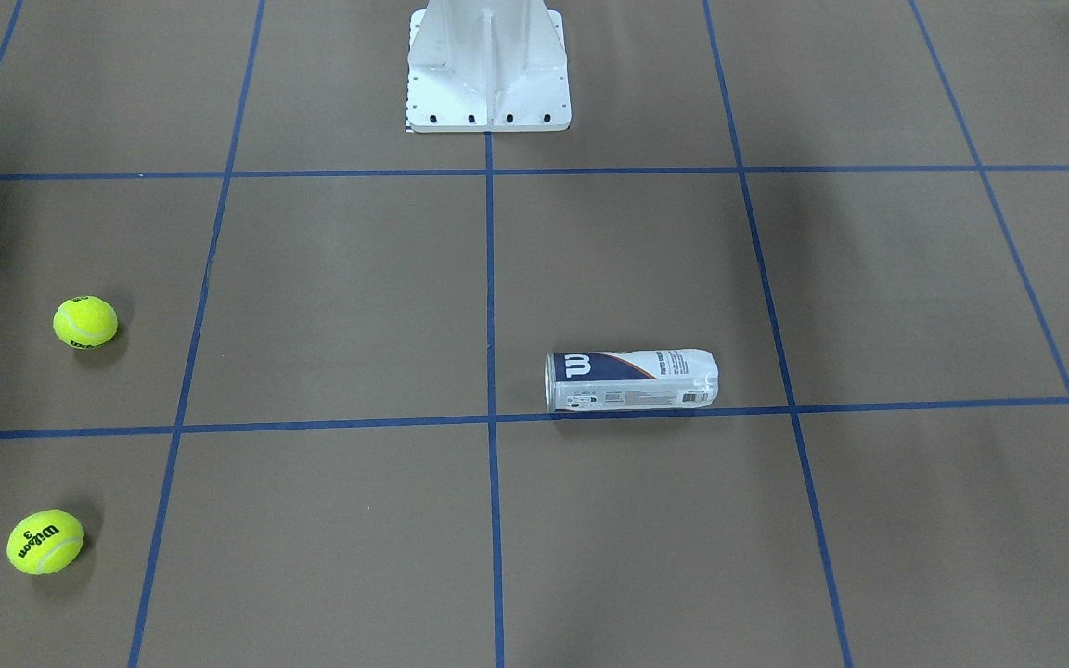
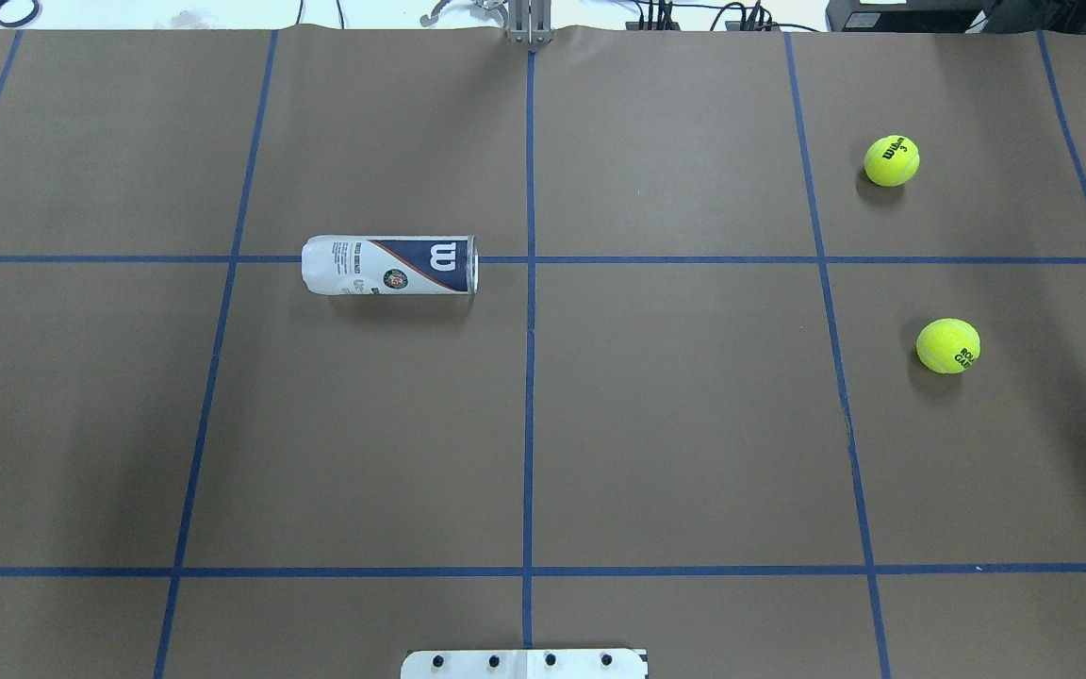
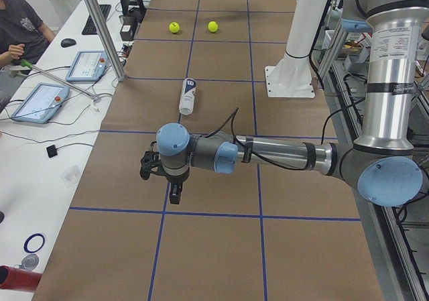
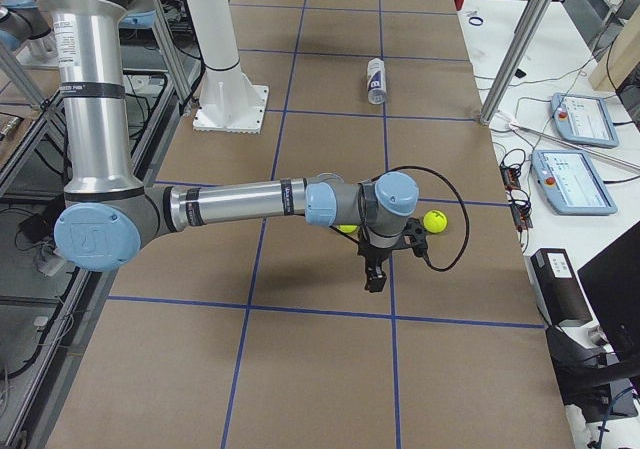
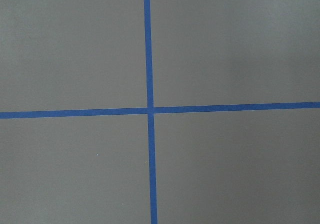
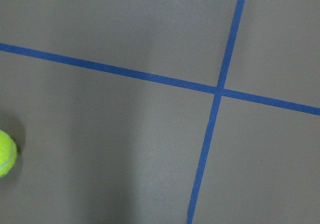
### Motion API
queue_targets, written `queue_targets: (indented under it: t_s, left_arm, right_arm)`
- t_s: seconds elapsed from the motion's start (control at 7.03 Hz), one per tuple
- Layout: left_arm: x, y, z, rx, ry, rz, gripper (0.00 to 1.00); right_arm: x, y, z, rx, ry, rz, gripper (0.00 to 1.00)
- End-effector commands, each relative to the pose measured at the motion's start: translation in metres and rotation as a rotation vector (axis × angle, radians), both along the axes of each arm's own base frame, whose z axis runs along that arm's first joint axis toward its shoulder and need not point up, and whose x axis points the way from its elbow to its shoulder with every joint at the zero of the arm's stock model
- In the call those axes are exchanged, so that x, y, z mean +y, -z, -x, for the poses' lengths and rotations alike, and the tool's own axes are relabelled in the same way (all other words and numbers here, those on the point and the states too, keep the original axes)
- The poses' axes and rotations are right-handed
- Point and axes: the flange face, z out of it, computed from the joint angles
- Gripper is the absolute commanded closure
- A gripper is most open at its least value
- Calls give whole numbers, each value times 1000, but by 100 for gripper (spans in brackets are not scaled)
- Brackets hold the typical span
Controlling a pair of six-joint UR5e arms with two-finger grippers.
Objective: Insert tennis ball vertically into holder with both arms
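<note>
The holder lies sideways on the desk (it likely needs standing first). Both the left hand and right hand are spread.

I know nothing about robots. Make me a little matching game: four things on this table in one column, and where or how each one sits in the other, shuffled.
Things:
1. holder
2. ball marked 3
3. other ball
4. white pedestal

Places or states:
A. stands upright at the robot's edge of the table
B. robot's right half, farther from the robot
C. lies on its side, robot's left half
D. robot's right half, nearer the robot

Pairs: 1-C, 2-B, 3-D, 4-A.
</note>
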Motion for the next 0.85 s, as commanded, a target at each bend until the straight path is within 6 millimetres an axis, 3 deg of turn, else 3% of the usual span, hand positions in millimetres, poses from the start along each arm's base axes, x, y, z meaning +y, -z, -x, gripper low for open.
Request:
queue_targets:
  t_s: [0.0,0.71]
  left_arm:
    - [1,0,0,5,-2,0,0]
    - [14,-12,-1,11,-2,20,0]
  right_arm:
    - [1,-1,-1,4,-3,2,0]
    - [0,4,-1,2,-4,-8,0]
